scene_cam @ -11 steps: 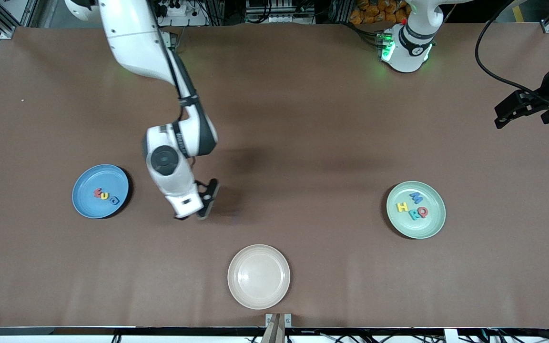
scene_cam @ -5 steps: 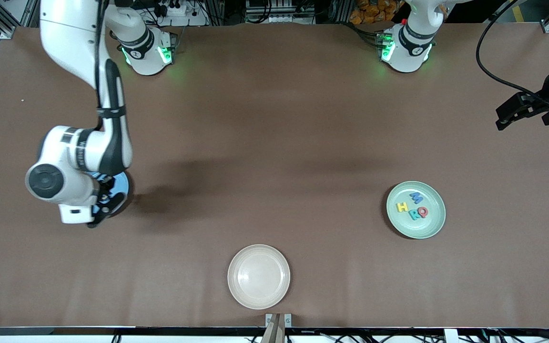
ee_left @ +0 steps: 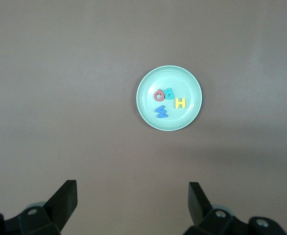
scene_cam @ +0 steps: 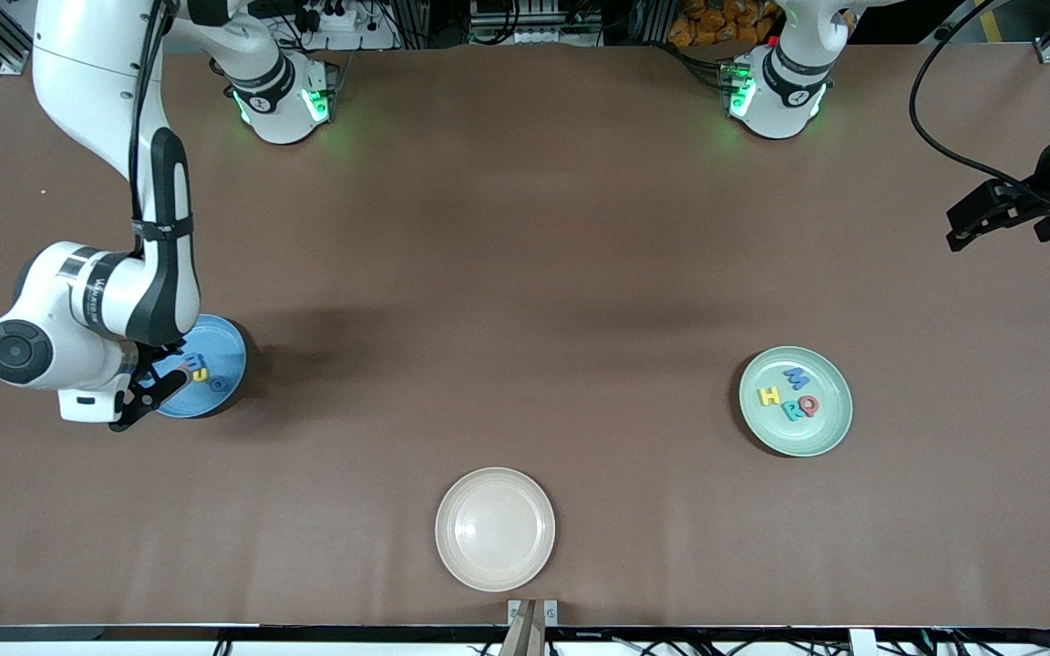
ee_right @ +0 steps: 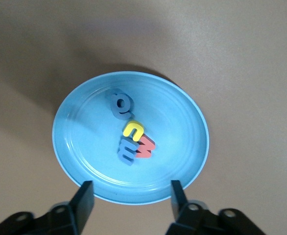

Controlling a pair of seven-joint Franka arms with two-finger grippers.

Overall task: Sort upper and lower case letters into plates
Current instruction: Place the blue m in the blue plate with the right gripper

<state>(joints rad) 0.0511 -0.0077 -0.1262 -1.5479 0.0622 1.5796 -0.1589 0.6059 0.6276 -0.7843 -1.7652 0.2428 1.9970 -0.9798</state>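
Since half a second ago the right arm has been shifting outward, uncovering more of the blue plate [scene_cam: 215, 364]. Its right tool [scene_cam: 149, 397] is hovering over that plate's rim, fingers spread, empty. Inside are lying blue a [ee_right: 120, 104], yellow u [ee_right: 133, 129], blue m [ee_right: 127, 150] and red m [ee_right: 145, 146], clustered together. The left tool [ee_left: 131, 198] is waiting open, high over the worktop [scene_cam: 525, 273], looking down on the green plate [scene_cam: 830, 428] holding H [scene_cam: 768, 395], M [scene_cam: 797, 377], R [scene_cam: 792, 411], Q [scene_cam: 808, 404].

Even overhead light, soft shadows, sharp focus.
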